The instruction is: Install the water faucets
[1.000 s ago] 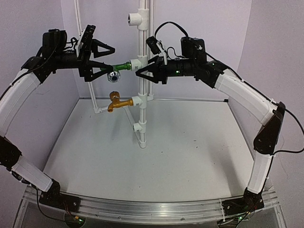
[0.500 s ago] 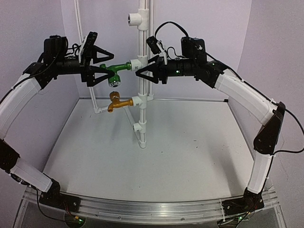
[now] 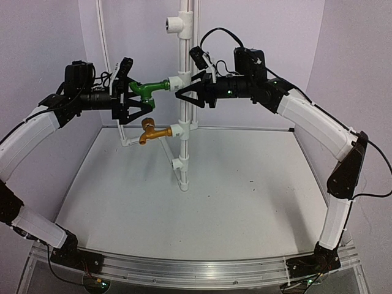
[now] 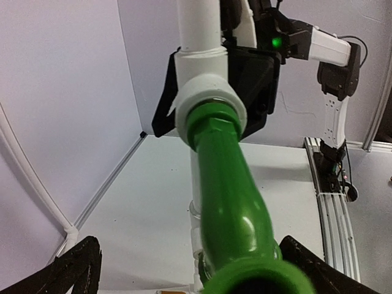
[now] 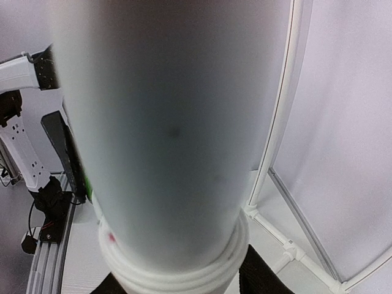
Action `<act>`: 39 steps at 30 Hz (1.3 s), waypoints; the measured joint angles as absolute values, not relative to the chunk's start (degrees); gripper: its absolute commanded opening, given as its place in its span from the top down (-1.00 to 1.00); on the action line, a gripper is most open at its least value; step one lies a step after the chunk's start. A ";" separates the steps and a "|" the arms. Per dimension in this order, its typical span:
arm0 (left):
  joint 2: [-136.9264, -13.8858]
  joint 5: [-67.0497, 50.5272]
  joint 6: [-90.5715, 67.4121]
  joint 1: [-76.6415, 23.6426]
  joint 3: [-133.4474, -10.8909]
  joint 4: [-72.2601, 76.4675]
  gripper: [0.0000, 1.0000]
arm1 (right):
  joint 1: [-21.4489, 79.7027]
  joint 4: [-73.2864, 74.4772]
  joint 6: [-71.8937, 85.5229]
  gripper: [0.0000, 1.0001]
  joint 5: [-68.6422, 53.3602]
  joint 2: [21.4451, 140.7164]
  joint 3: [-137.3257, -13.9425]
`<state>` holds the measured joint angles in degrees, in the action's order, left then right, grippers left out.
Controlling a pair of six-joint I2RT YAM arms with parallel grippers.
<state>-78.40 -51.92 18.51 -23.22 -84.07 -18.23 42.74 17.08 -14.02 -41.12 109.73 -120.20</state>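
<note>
Green faucet (image 4: 229, 202) in the white fitting (image 4: 208, 101)
My left gripper (image 3: 139, 98) wide around it; right gripper (image 3: 184, 94) straddles the pipe (image 3: 183, 156), grip unclear

We see the glossy green faucet (image 3: 147, 90) seated in a white T-fitting (image 3: 176, 81) on the upright pipe (image 3: 184, 153), jutting level leftward. Just below it, the golden-brass faucet (image 3: 153, 130) sits in a lower fitting (image 3: 177, 129), spout downturned.
</note>
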 measured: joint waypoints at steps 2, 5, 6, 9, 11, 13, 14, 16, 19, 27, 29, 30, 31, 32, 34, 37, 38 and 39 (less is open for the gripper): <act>-78.30 -50.14 16.87 -23.20 -83.17 -16.17 -0.99 | 42.74 17.08 -14.02 0.02 -41.15 109.73 -120.20; -78.30 -47.54 14.85 -23.12 -82.10 -13.08 -0.99 | 42.74 17.08 -14.00 0.02 -41.15 109.73 -120.20; -78.30 -47.08 14.42 -23.05 -81.85 -12.42 -0.99 | 42.74 17.08 -13.98 0.02 -41.12 109.73 -120.20; -78.30 -45.79 13.21 -22.48 -80.70 -9.86 -0.99 | 42.74 17.06 -13.99 0.01 -41.12 109.73 -120.20; -78.30 -45.43 12.36 -21.69 -79.59 -7.77 -0.99 | 42.74 16.94 -14.02 0.01 -41.05 109.73 -120.11; -78.30 -45.51 11.66 -20.81 -78.63 -5.78 -0.99 | 42.74 16.68 -14.03 0.01 -40.90 109.73 -119.92; -78.30 -45.63 11.37 -20.36 -78.19 -4.73 -0.99 | 42.74 16.65 -14.04 0.01 -40.84 109.73 -119.82; -78.30 -45.83 10.88 -19.30 -77.48 -2.89 -0.99 | 42.74 16.46 -14.08 0.01 -40.75 109.72 -119.58; -78.50 -45.72 10.41 -17.64 -77.12 -0.94 -0.99 | 42.74 16.13 -14.13 0.01 -40.82 109.68 -119.32; -80.60 -45.96 10.24 -15.82 -78.58 2.84 -0.99 | 42.73 15.88 -14.51 -0.03 -40.82 109.49 -118.91; -81.30 -46.48 10.17 -15.62 -79.90 3.24 -0.99 | 42.69 15.86 -14.64 -0.04 -40.82 109.49 -118.91; -81.60 -46.63 10.17 -15.53 -80.55 3.46 -0.99 | 42.68 15.86 -14.73 -0.04 -40.82 109.49 -118.91; -81.89 -46.72 10.20 -15.48 -81.41 3.54 -0.99 | 42.68 15.86 -14.82 -0.04 -40.82 109.49 -118.90; -82.17 -46.77 10.21 -15.45 -82.37 3.57 -0.99 | 42.68 15.85 -14.89 -0.04 -40.82 109.49 -118.88; -82.69 -46.80 10.23 -15.42 -84.46 3.58 -0.99 | 42.68 15.84 -14.95 -0.05 -40.82 109.49 -118.82; -83.02 -46.89 10.30 -15.42 -87.45 3.66 -0.99 | 42.68 15.81 -15.00 -0.05 -40.84 109.47 -118.70; -83.02 -47.29 10.31 -15.42 -88.42 3.74 -0.99 | 42.68 15.81 -15.03 -0.05 -40.86 109.49 -118.69; -83.02 -47.84 10.31 -15.42 -89.30 3.92 -0.99 | 42.68 15.81 -15.03 -0.05 -40.86 109.49 -118.69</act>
<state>-83.02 -47.84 10.31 -15.42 -89.30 3.92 42.68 15.81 -15.03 -40.86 109.49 -118.69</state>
